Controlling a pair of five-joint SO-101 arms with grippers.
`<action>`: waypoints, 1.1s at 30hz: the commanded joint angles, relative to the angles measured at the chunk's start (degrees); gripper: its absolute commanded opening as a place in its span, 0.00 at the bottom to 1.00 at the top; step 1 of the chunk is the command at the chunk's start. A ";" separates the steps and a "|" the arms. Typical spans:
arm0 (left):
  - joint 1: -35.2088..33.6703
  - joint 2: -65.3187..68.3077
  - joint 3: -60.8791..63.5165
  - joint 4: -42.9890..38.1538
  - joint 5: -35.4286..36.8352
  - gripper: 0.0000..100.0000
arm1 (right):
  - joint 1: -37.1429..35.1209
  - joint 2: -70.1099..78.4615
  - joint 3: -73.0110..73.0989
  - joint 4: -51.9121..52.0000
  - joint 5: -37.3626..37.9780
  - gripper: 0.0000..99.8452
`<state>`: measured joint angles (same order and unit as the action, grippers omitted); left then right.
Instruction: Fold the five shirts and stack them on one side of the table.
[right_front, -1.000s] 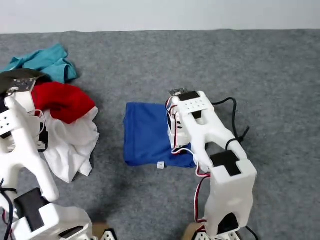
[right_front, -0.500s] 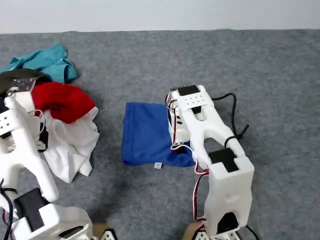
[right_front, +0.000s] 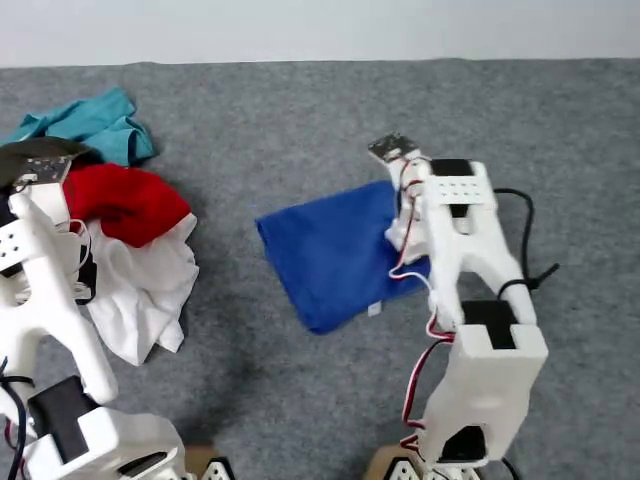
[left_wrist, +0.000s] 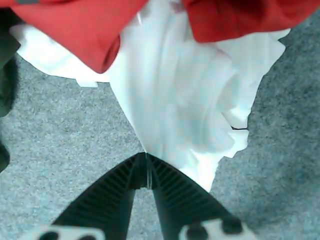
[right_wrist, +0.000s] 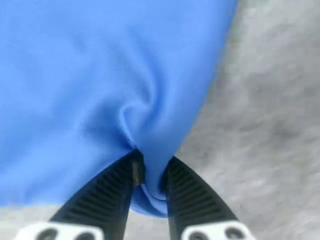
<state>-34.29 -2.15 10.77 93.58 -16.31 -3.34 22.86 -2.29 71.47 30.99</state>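
Blue shirt (right_front: 335, 255) lay folded mid-tabletop (right_front: 560, 150), its edge pinched in the closed right end effector (right_wrist: 151, 161). Crumpled by the left arm lay the white shirt (left_wrist: 175, 110), red shirt (right_front: 125, 200) and teal shirt (right_front: 95, 122), unfolded. The left end effector (left_wrist: 146, 159) was closed at the white shirt's edge. No stack yet.

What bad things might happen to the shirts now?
The right gripper pinches only a small bunch of the blue shirt near its edge, so the cloth might slip out or unfold. The left gripper is empty above the edge of the white shirt with the red shirt lying on it; pulling the white shirt may drag both.
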 joint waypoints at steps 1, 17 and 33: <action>0.09 -2.73 -0.13 -0.09 -0.35 0.00 | 2.95 -3.74 -2.99 -6.46 6.68 0.01; 0.09 -2.64 -0.13 -0.44 -0.35 0.00 | 3.82 4.00 -2.99 -38.02 23.38 0.01; 0.09 -2.90 4.09 -1.14 -0.44 0.00 | 4.70 -7.25 -6.07 -26.95 2.37 0.25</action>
<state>-34.29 -2.15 14.37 93.58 -16.31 0.79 22.59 -3.16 40.53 40.22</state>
